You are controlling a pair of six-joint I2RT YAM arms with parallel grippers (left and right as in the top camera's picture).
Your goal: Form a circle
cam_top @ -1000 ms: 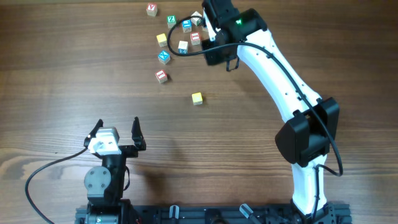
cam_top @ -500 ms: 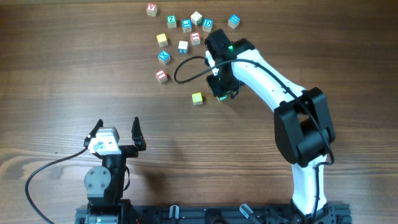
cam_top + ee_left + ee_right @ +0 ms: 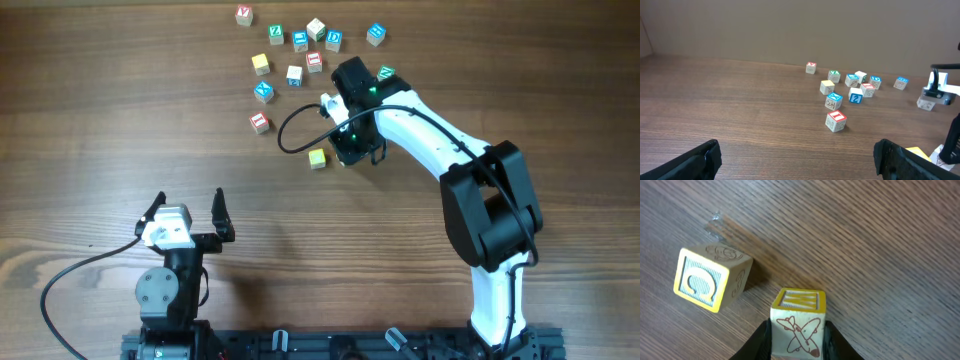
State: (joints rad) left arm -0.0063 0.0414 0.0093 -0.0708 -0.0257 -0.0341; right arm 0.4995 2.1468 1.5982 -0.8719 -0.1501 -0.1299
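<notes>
- Clearly, the right gripper is clamped on a pale cube, which has a yellow striped top and a red aeroplane drawn on the face toward the wrist camera.
- Just beside it but not touching, a yellow C cube sits on the wooden table.
- Farther out, the other letter cubes lie near the table's far edge — a loose scatter rather than a ring.
- Well apart from every cube, at the near side, the left gripper stands spread wide and holds nothing.
</notes>
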